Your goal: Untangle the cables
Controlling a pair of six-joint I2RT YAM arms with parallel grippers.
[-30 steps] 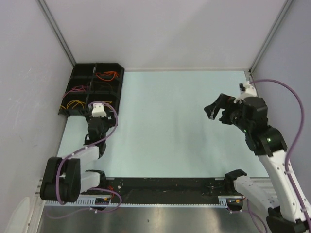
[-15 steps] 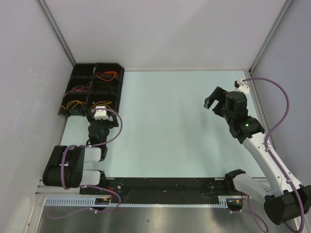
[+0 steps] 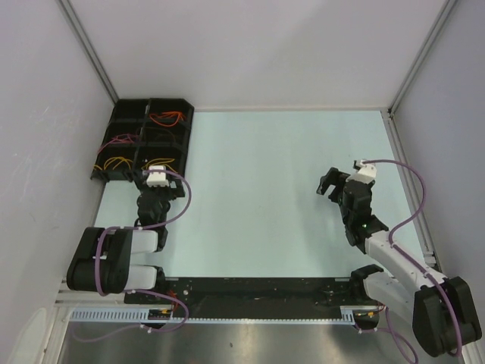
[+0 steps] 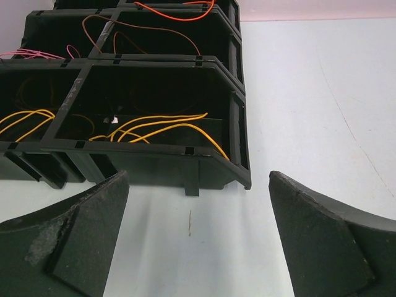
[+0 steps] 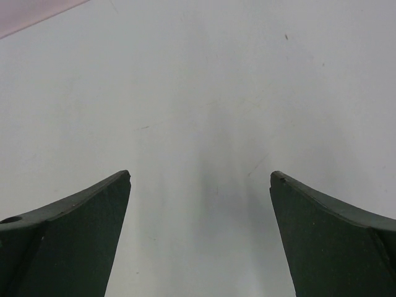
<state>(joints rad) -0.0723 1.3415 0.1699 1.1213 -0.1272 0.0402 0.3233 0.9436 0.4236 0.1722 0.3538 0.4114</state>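
The cables lie sorted in a black compartment bin (image 3: 149, 139) at the table's far left. In the left wrist view I see yellow cable loops (image 4: 167, 127) in the nearest compartments, an orange cable (image 4: 148, 29) behind them, a red one (image 4: 179, 12) at the back and a pinkish-purple one (image 4: 31, 54) on the left. My left gripper (image 4: 198, 174) is open and empty, low over the table just in front of the bin. My right gripper (image 5: 200, 174) is open and empty over bare table at the right (image 3: 332, 184).
The pale table (image 3: 258, 189) is walled on three sides by white panels. A black rail (image 3: 250, 292) runs along the near edge between the arm bases. A thin scratch (image 4: 189, 223) marks the table in front of the bin.
My right arm has folded back toward the near edge and dropped lower, gripper still open. My left arm tilted slightly in place, then stayed still.
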